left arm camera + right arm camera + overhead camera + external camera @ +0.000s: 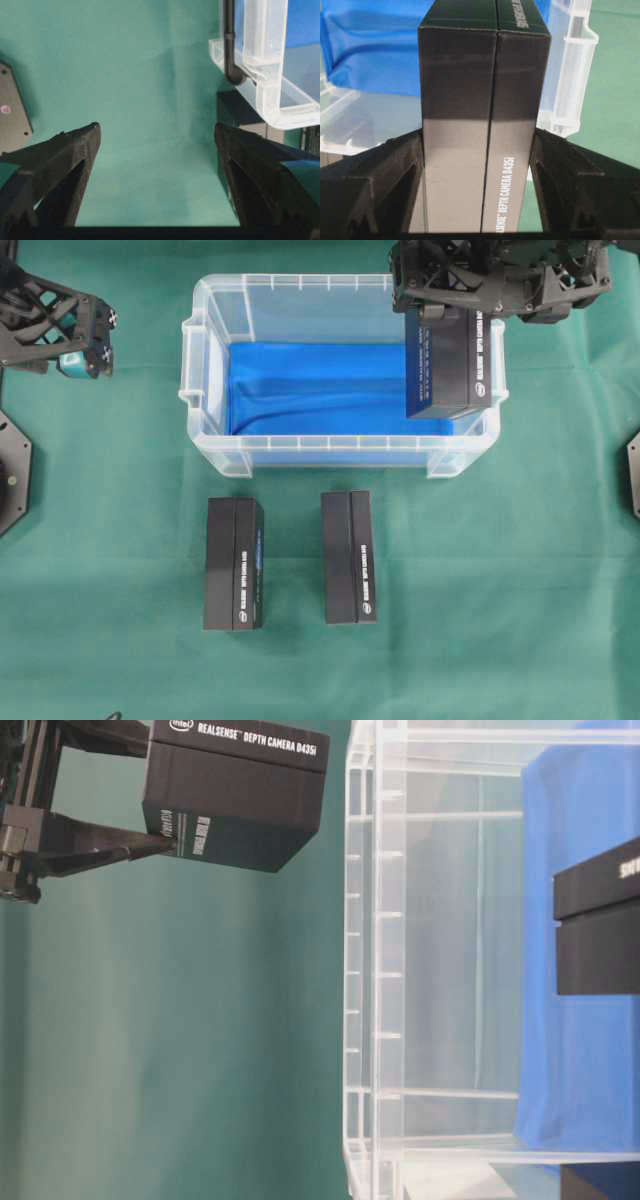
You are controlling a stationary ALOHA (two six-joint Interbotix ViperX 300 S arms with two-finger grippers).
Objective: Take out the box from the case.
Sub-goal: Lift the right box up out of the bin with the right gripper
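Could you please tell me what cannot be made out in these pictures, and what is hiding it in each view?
- Held box: its top is hidden by the right gripper in the overhead view.
- Small white print on the two boxes on the table: too small to read overhead.
- Case: cut off by the frame edges in the table-level view.
- Left gripper: only its fingers show in the left wrist view.

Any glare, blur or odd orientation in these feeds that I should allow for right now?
Overhead: even light, sharp, small box print not legible. Table-level: picture turned sideways, the case wall shows through clearly with little glare. Left wrist: fingertips sharp, cloth behind no sharper. Right wrist: box face sheens grey, lettering readable.
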